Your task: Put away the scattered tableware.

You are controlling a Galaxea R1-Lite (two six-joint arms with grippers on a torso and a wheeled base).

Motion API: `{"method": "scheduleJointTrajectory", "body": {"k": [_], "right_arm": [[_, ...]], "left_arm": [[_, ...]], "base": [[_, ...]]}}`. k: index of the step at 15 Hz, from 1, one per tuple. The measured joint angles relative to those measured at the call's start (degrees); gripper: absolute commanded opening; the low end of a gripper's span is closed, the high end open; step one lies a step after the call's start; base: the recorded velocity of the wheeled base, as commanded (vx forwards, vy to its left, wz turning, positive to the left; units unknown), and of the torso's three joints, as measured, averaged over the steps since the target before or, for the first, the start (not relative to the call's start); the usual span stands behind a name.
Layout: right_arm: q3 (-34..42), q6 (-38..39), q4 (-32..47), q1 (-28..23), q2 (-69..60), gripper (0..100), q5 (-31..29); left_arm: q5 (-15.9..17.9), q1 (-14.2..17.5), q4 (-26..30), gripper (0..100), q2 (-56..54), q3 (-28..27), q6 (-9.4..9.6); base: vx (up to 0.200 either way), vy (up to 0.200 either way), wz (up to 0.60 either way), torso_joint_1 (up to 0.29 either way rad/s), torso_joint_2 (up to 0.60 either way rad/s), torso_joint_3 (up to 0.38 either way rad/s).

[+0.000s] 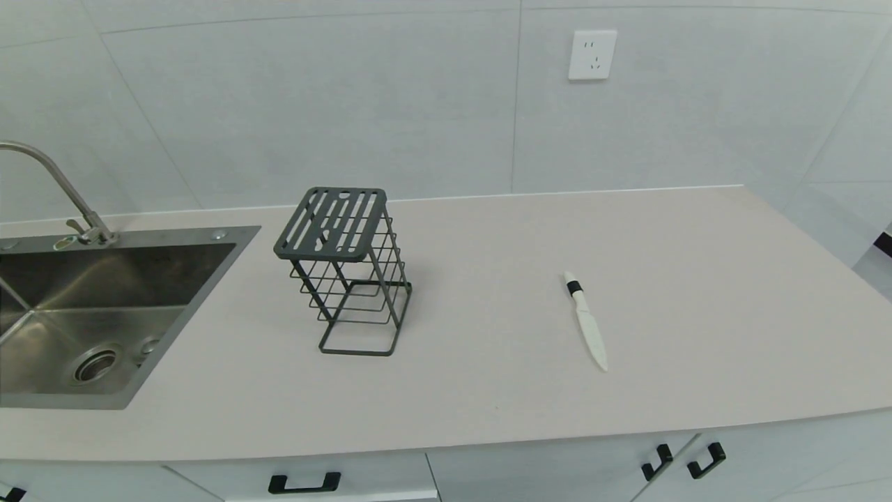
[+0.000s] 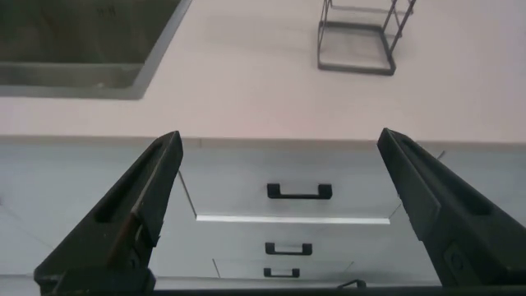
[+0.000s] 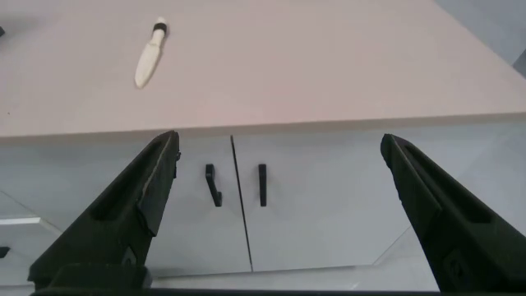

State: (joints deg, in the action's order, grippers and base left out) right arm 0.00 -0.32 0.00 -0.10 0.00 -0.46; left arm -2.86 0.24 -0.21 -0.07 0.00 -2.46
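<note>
Knife [image 1: 584, 321] just lying loose on the countertop [image 1: 502, 397]. Left gripper [image 2: 279, 138] spread wide apart, down in front of the drawers [image 2: 246, 177]; right gripper [image 3: 279, 141] same deal, facing the cabinet doors [image 3: 329, 205]. Further out: knife flat, well right of the wire rack [image 1: 345, 272], sink [image 1: 42, 279] far left.

light: bright, even | shadows: faint beneath rack [image 1: 331, 223] | edges: wall [image 1: 418, 104] lines bowed

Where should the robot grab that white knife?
Probably at the blunt end by the black band, away from the pointed tip. The knife lies flat on the counter, so the right claw should come straight down, closing across its narrow width.
</note>
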Motion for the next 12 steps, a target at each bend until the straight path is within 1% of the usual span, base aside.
{"method": "scheduleJointTrajectory", "body": {"k": [1,2,4,11,12], "right_arm": [[0.00,-0.09,0.00,0.00,0.00,100,0.04],[0.00,-0.01,0.00,0.00,0.00,100,0.04],[0.00,0.05,0.02,0.00,0.00,100,0.04],[0.00,0.11,0.02,0.00,0.00,100,0.04],[0.00,0.11,0.02,0.10,0.00,100,0.04]], "left_arm": [[-0.02,0.00,-0.04,100,0.00,0.00,-0.11],[0.00,0.00,-0.12,100,0.00,0.00,-0.18],[0.00,-0.02,-0.04,100,0.00,0.00,-0.21],[-0.37,0.00,-0.01,100,0.00,0.00,-0.27],[-0.35,0.09,-0.04,100,0.00,0.00,-0.24]], "base": [[0.000,0.000,0.00,0.295,-0.63,-0.290],[0.000,0.200,0.00,0.203,-0.45,-0.203],[0.000,0.200,0.00,0.061,-0.13,-0.059],[0.000,0.000,0.00,0.000,0.00,0.000],[0.200,0.000,0.00,-0.002,0.00,0.007]]}}
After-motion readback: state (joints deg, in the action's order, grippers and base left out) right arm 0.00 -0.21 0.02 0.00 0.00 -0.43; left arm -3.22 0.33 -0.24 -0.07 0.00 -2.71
